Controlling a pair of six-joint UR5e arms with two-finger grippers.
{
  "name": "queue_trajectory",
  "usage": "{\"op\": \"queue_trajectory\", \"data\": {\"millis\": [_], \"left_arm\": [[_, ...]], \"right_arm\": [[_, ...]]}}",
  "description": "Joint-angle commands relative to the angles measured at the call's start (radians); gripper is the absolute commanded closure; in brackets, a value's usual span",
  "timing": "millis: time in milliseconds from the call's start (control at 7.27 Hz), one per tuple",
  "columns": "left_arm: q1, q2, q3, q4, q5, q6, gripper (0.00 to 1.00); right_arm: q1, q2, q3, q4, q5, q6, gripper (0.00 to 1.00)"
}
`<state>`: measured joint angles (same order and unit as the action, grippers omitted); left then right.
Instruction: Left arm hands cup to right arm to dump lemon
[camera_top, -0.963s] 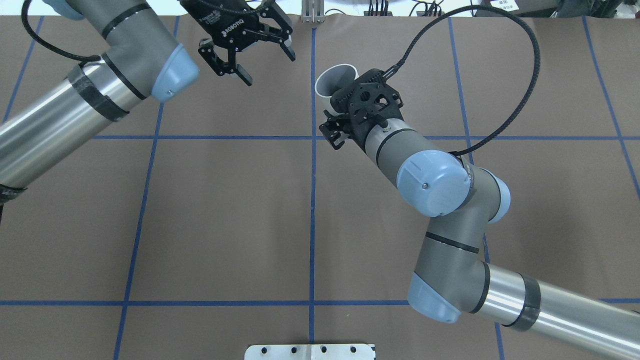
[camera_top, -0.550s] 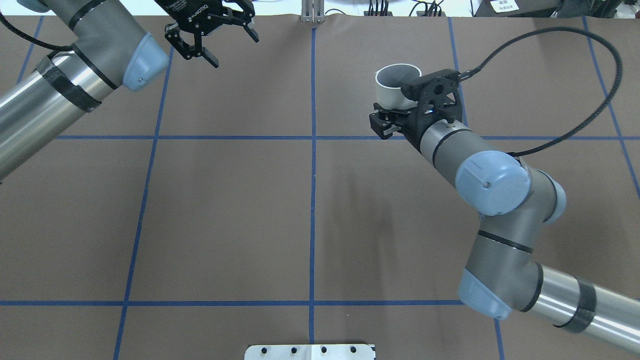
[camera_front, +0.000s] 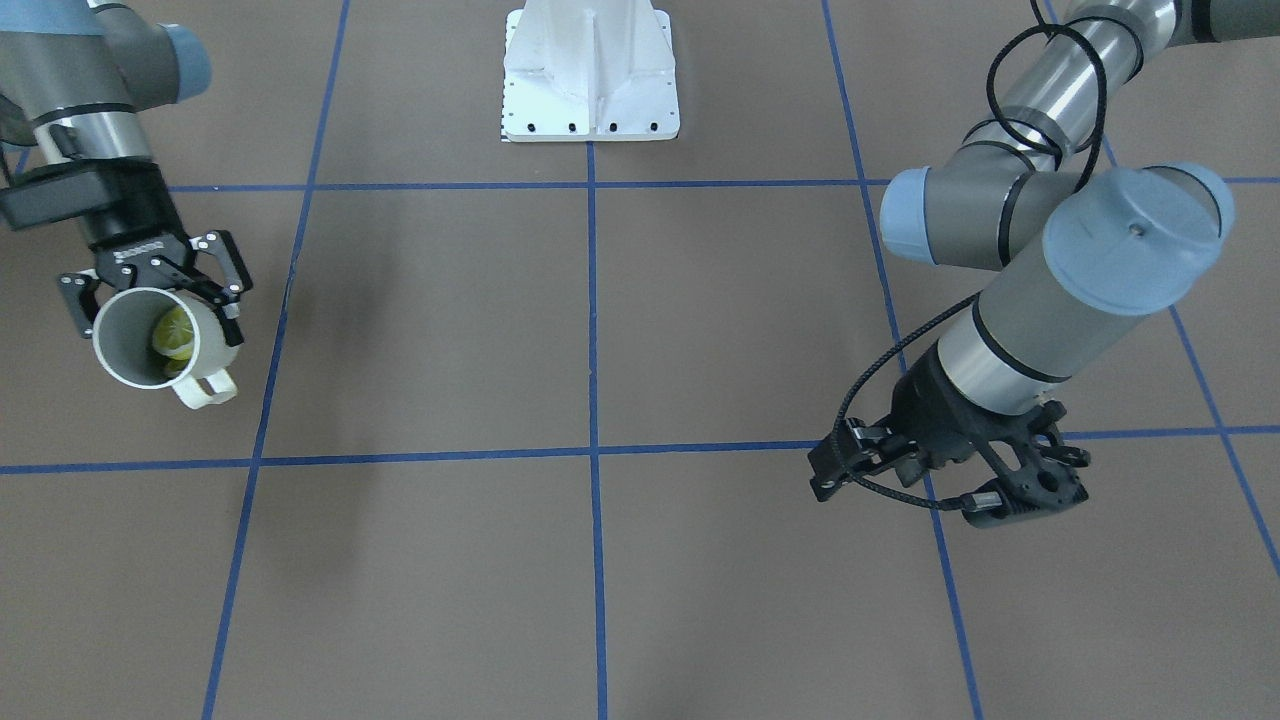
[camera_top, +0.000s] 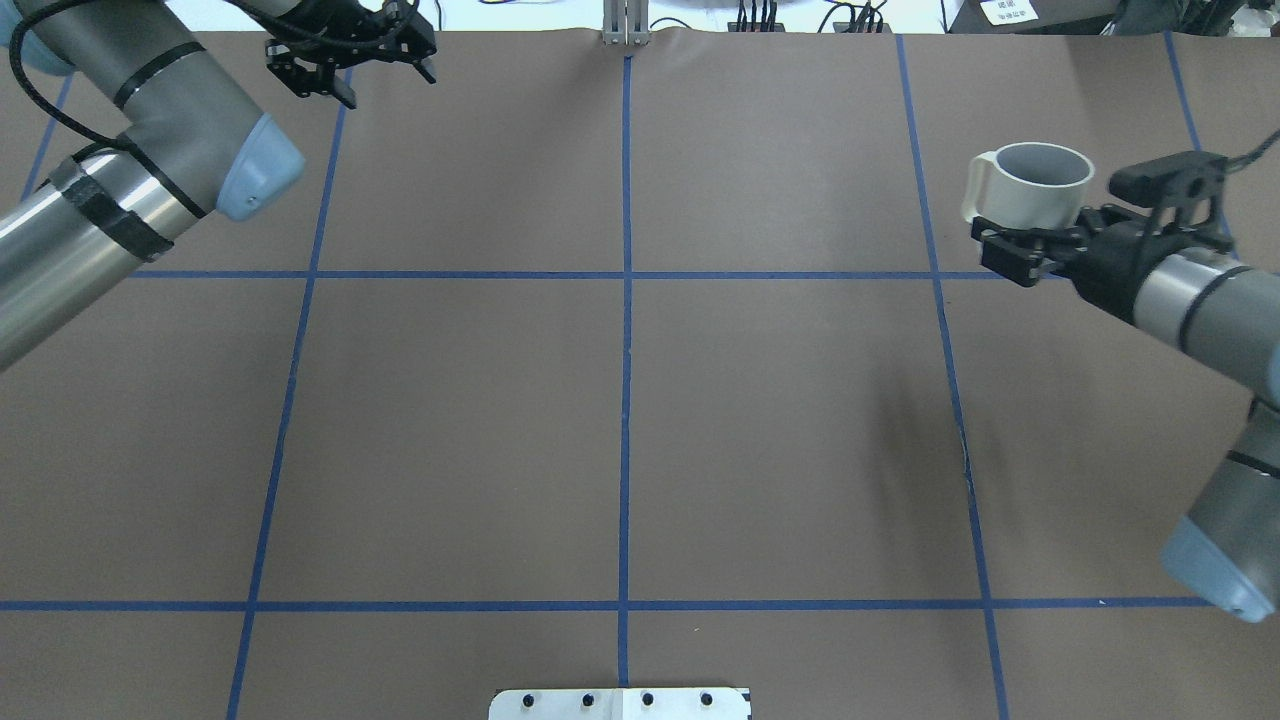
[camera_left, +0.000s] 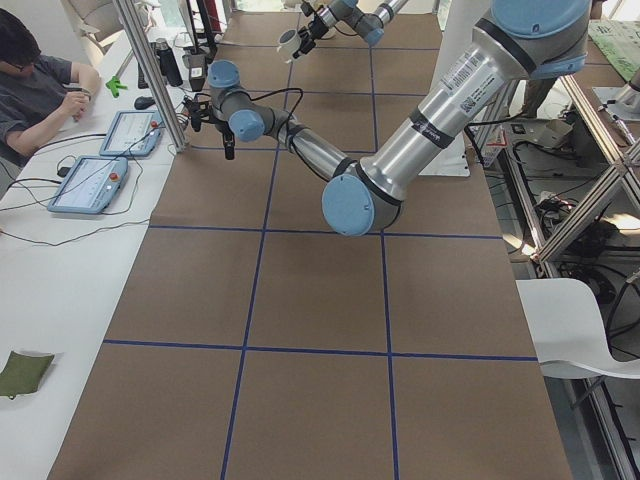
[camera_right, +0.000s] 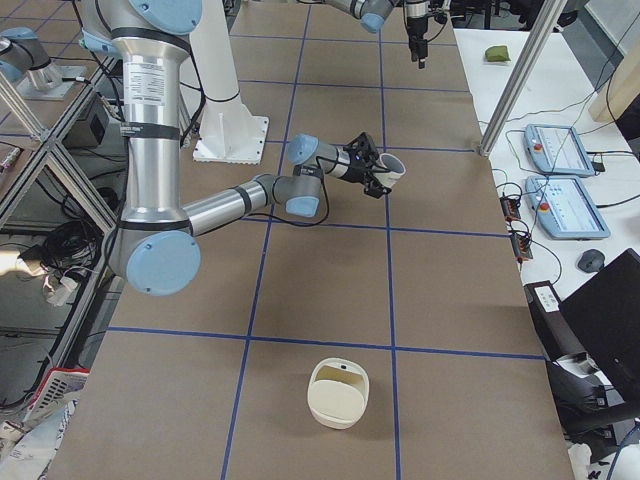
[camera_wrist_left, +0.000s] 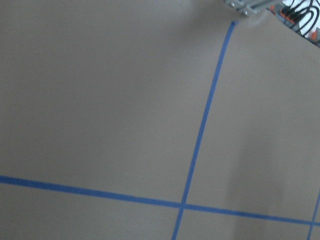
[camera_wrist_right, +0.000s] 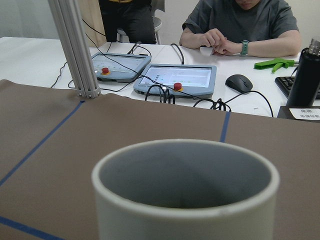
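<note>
The right jaws clamp the white mug (camera_top: 1030, 205), lemon (camera_front: 172, 333) inside, roughly upright above the desk (camera_top: 450, 450) far right of the centre tape line (camera_top: 626, 400), the left jaws spread empty far left of it; tipping there risks the lemon rolling off the desk.

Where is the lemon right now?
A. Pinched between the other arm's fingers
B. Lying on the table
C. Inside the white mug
C: the front-facing view shows the lemon lying inside the cup, which the right gripper holds.
</note>
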<state>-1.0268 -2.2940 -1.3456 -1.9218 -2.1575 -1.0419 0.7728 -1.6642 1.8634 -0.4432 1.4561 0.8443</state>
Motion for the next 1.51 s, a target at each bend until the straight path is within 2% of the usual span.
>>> {"op": "queue_trajectory", "data": {"millis": [0,138,275,550,826,1101,1376], "left_arm": [[-0.015,0.126,-0.029,0.033,0.099,0.295,0.00],[-0.027,0.215,-0.100,0.035,0.097,0.386,0.00],[-0.030,0.276,-0.171,0.037,0.094,0.405,0.00],[-0.032,0.303,-0.205,0.038,0.093,0.405,0.00],[-0.032,0.306,-0.214,0.038,0.093,0.405,0.00],[-0.032,0.306,-0.227,0.038,0.093,0.405,0.00],[-0.032,0.307,-0.234,0.038,0.093,0.405,0.00]], "right_arm": [[0.133,-0.185,-0.006,0.214,0.178,-0.030,0.95],[0.216,-0.242,-0.009,0.285,0.275,-0.030,0.95],[0.330,-0.252,-0.016,0.294,0.406,-0.015,0.95],[0.542,-0.256,-0.103,0.332,0.612,-0.011,0.95],[0.643,-0.256,-0.228,0.438,0.737,0.104,0.95],[0.687,-0.244,-0.375,0.611,0.771,0.257,0.95],[0.717,-0.236,-0.478,0.708,0.773,0.367,0.94]]}}
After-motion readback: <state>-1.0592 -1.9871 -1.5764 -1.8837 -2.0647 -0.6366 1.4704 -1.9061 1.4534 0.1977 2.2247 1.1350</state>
